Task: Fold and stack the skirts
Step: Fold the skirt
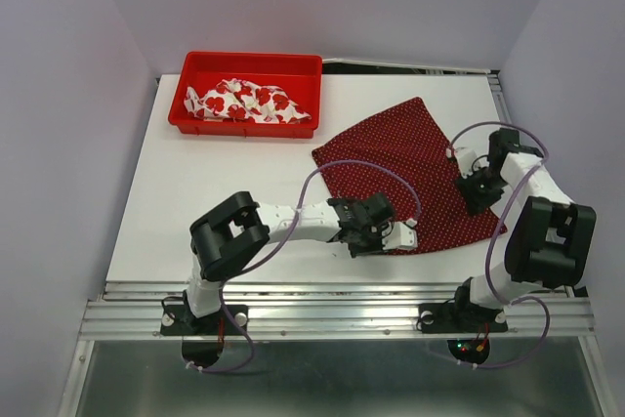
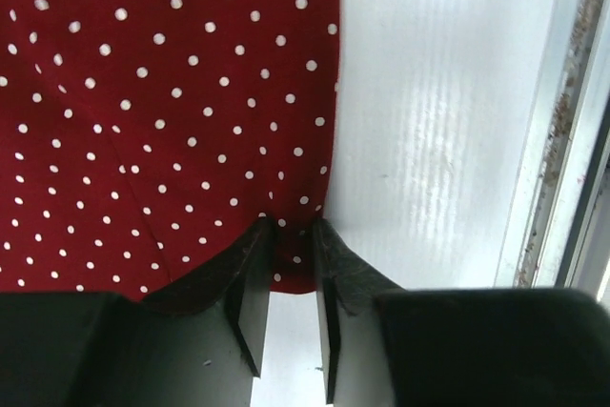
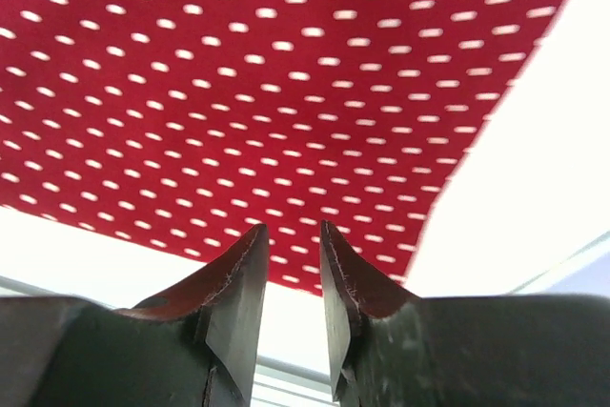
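The dark red polka-dot skirt [image 1: 410,158] lies spread flat on the white table, right of centre. My left gripper [image 1: 381,233] is low at the skirt's near left corner. In the left wrist view the gripper [image 2: 294,224] has its jaws a narrow gap apart, with the hem of the skirt [image 2: 172,92] lying flat between the tips. My right gripper [image 1: 479,190] is over the skirt's right edge. In the right wrist view the gripper [image 3: 294,228] is narrowly open and empty above the skirt [image 3: 286,73]. The white skirt with red flowers [image 1: 249,102] lies crumpled in the tray.
The red plastic tray [image 1: 244,130] stands at the back left of the table. The table's metal front rail [image 1: 332,292] runs just near of the left gripper and also shows in the left wrist view [image 2: 558,140]. Grey walls close in both sides.
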Controlling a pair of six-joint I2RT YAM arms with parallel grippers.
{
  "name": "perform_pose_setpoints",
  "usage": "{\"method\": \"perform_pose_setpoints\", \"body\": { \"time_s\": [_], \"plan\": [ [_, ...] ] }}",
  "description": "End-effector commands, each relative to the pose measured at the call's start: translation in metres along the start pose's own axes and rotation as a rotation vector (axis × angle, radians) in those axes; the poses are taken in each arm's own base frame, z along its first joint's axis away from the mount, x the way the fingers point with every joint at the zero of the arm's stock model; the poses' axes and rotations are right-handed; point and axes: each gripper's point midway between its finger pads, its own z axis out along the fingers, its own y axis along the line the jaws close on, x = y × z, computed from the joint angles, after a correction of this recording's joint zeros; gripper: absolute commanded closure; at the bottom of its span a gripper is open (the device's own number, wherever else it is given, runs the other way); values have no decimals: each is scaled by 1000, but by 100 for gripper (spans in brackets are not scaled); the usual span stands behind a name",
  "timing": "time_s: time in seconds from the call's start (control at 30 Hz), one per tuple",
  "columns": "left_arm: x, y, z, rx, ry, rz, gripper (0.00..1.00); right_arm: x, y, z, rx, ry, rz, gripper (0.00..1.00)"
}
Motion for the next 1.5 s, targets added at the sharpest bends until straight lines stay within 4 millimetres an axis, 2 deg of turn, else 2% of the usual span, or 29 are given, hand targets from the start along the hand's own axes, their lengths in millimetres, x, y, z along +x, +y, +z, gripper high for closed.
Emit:
{"method": "perform_pose_setpoints", "body": {
  "time_s": [0.0, 0.07, 0.1, 0.13, 0.2, 0.23, 0.27, 0.3, 0.37, 0.43, 0.57, 0.6, 0.73, 0.93, 1.03, 1.13, 1.23, 1.27, 1.33, 1.4, 1.47],
  "plan": [
    [15, -15, -17, 21, 45, 52, 69, -25, -26, -32, 64, -114, -161, 65],
    [21, -18, -27, 18, 55, 59, 69, -24, -32, -47, 101, -144, -270, 64],
    [19, -17, -30, 8, 45, 59, 67, -25, -30, -49, 100, -159, -319, 63],
    [16, -15, -36, -3, 31, 60, 56, -22, -30, -52, 110, -166, -360, 62],
    [4, -10, -53, -36, -14, 67, 46, -14, -22, -58, 113, -202, -521, 59],
    [-2, -8, -62, -53, -38, 63, 39, -4, -13, -52, 86, -197, -634, 57],
    [-4, -7, -66, -62, -48, 65, 37, 2, -9, -60, 113, -215, -677, 53],
    [-4, -6, -71, -62, -47, 59, 35, 6, -4, -59, 110, -225, -724, 50],
    [-7, -5, -79, -61, -68, 44, 33, 19, 10, -50, 77, -217, -822, 43],
    [-6, -1, -87, -61, -90, 25, 31, 23, 20, -48, 45, -233, -907, 36],
    [-7, 5, -97, -29, -136, -30, 30, 44, 42, -38, -107, -220, -994, 30],
    [-8, 7, -99, -22, -144, -41, 30, 57, 44, -33, -143, -165, -1011, 28],
    [-11, 11, -102, -19, -184, -72, 30, 82, 40, -19, -128, -56, -1084, 24],
    [-7, 6, -99, -5, -192, -76, 30, 70, 27, -5, -44, -90, -1086, 25],
    [-2, 5, -94, -11, -181, -66, 30, 65, 12, 3, -9, -92, -1074, 26],
    [0, 4, -90, -22, -166, -54, 30, 66, 7, 7, -9, -88, -1068, 30],
    [0, -2, -82, -41, -143, -28, 33, 66, 3, 15, 20, -86, -1093, 45],
    [2, -1, -79, -71, -122, -18, 33, 65, 4, 16, 25, -91, -1105, 55],
    [3, -5, -72, -87, -104, 8, 34, 65, 8, 19, 35, -109, -1110, 62],
    [4, -12, -66, -111, -77, 31, 35, 62, 11, 19, 44, -131, -1112, 75],
    [11, -9, -57, -158, -33, 40, 38, 63, 14, 17, 55, -135, -1110, 87]
  ]
}}
